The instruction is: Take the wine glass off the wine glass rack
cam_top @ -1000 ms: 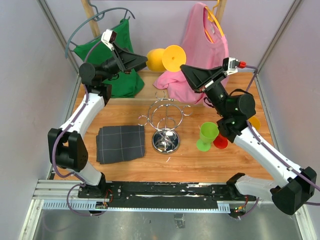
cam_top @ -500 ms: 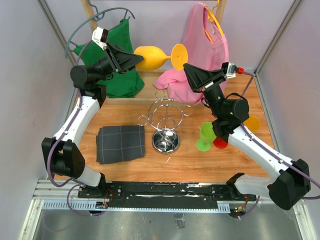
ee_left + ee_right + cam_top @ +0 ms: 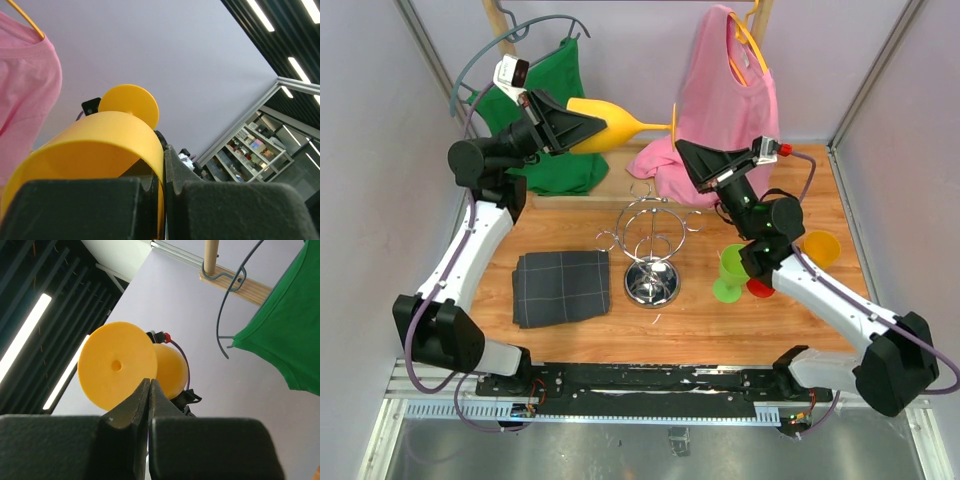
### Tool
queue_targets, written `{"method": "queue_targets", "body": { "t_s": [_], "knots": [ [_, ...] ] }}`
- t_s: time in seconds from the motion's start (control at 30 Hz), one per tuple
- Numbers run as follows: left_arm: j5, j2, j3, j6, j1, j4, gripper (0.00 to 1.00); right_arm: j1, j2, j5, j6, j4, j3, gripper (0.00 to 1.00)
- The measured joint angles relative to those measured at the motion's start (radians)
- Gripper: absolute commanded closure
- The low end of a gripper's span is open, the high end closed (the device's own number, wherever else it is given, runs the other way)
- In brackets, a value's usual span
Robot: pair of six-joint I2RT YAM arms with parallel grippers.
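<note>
A yellow wine glass (image 3: 626, 124) lies on its side in the air above the back of the table, bowl to the left and foot to the right. My left gripper (image 3: 605, 125) is shut on the wall of its bowl. In the left wrist view the yellow rim (image 3: 100, 145) is pinched between the pads of the left gripper (image 3: 164, 165). My right gripper (image 3: 682, 146) is shut, its tips just under the foot. In the right wrist view the tips of the right gripper (image 3: 150, 382) overlap the lower edge of the round foot (image 3: 116, 365), which faces the camera. The chrome wine glass rack (image 3: 652, 235) stands mid-table with no glass on it.
A dark grey cloth (image 3: 562, 287) lies left of the rack. A green cup (image 3: 735, 268), a red cup (image 3: 760, 285) and an orange cup (image 3: 823, 245) stand to its right under my right arm. A green garment (image 3: 560, 165), a pink shirt (image 3: 730, 80) and a grey hanger (image 3: 510, 40) are at the back.
My left gripper has closed on the bowl of the glass. The left arm has drawn back to the left and the glass has swung level. The right gripper stayed shut near the foot.
</note>
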Motion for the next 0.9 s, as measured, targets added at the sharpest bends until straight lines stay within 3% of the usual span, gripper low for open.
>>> {"method": "queue_targets", "body": {
  "t_s": [0.17,0.3,0.33,0.37,0.43,0.57,0.77,0.9],
  "knots": [
    [0.013,0.001,0.005,0.067,-0.002,-0.072,1.0,-0.018,-0.114,-0.059,-0.09,-0.201,0.002,0.9],
    [0.041,0.023,0.051,0.161,-0.002,-0.183,1.0,-0.031,-0.229,-0.115,-0.21,-0.473,0.066,0.53],
    [0.053,0.031,0.071,0.19,-0.002,-0.216,1.0,-0.032,-0.269,-0.136,-0.291,-0.626,0.128,0.44],
    [0.066,0.041,0.095,0.221,-0.002,-0.249,1.0,-0.034,-0.274,-0.139,-0.301,-0.639,0.134,0.37],
    [0.096,0.064,0.155,0.285,-0.002,-0.325,1.0,-0.035,-0.312,-0.158,-0.422,-0.867,0.244,0.28],
    [0.147,0.114,0.278,0.416,-0.003,-0.478,1.0,-0.037,-0.323,-0.16,-0.636,-1.203,0.45,0.21],
    [0.112,0.299,0.768,0.932,-0.066,-1.149,1.0,-0.035,-0.22,-0.121,-0.94,-1.579,0.736,0.17],
    [0.071,0.32,0.845,1.161,-0.112,-1.423,1.0,-0.035,-0.117,-0.077,-1.112,-1.75,0.87,0.14]
  ]
}}
